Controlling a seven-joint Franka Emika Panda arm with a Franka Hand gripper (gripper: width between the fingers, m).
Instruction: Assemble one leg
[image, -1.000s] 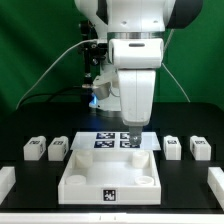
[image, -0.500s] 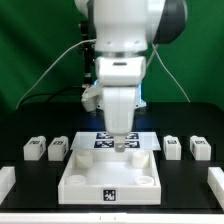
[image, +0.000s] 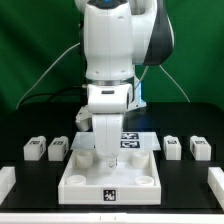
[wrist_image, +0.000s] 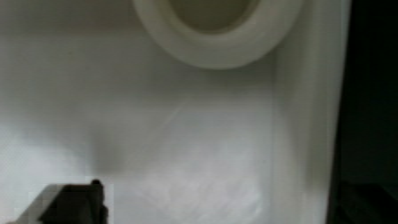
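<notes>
Four small white legs with tags lie on the black table: two at the exterior view's left (image: 35, 148) (image: 58, 147) and two at its right (image: 172, 146) (image: 200, 148). The large white tray-like panel (image: 75, 183) lies in the middle. My gripper (image: 103, 151) hangs low over the panel's far middle part, fingers pointing down, holding nothing. In the wrist view the panel's white surface (wrist_image: 196, 130) fills most of the picture, with a round socket (wrist_image: 215, 30). Two dark fingertips show at the bottom edge, set wide, so the gripper (wrist_image: 214, 205) is open.
The marker board (image: 135, 140) lies just behind the panel, partly hidden by the arm. White blocks stand at the table's front left (image: 5, 180) and front right (image: 216, 180) edges. Cables hang behind the arm in front of the green backdrop.
The arm has swung toward the exterior view's left and come lower, from over the marker board to over the panel's far middle part. The legs and the panel have not moved.
</notes>
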